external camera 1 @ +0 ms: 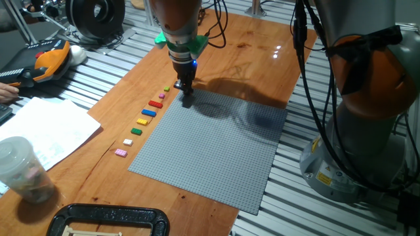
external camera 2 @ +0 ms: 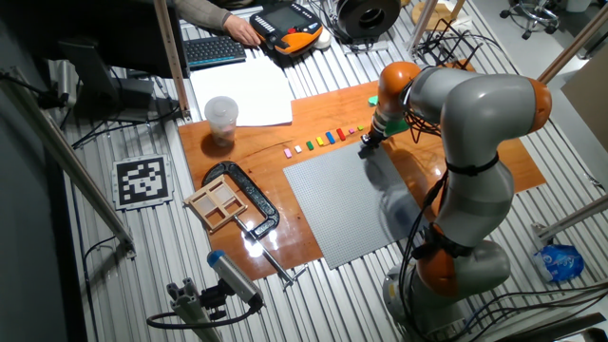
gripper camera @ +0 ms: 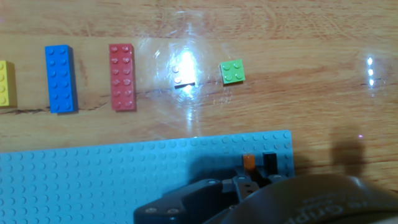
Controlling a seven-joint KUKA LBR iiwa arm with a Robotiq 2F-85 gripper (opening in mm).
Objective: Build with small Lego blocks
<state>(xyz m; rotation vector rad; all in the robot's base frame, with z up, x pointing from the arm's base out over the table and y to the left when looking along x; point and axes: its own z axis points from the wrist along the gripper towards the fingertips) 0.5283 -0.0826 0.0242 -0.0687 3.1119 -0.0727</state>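
A row of small Lego blocks lies on the wood left of the grey baseplate (external camera 1: 210, 151): pink (external camera 1: 121, 152), white (external camera 1: 128, 141), green (external camera 1: 136, 132), yellow (external camera 1: 142, 121), blue (external camera 1: 148, 113), red (external camera 1: 155, 103), then two tinier ones. The hand view shows the blue (gripper camera: 61, 79), red (gripper camera: 122, 76) and small green (gripper camera: 232, 71) blocks, with one more under glare between them. My gripper (external camera 1: 187, 98) stands upright with its tips down at the baseplate's far left corner. The orange and dark bits at that corner are my own fingertips. The finger gap is small.
A plastic cup (external camera 1: 23, 170) and white papers (external camera 1: 46, 131) lie at the left. A black clamp (external camera 1: 108, 219) lies at the table's near edge. An orange handheld controller (external camera 1: 49, 60) rests at the back left. The arm's base (external camera 1: 361, 131) stands at the right.
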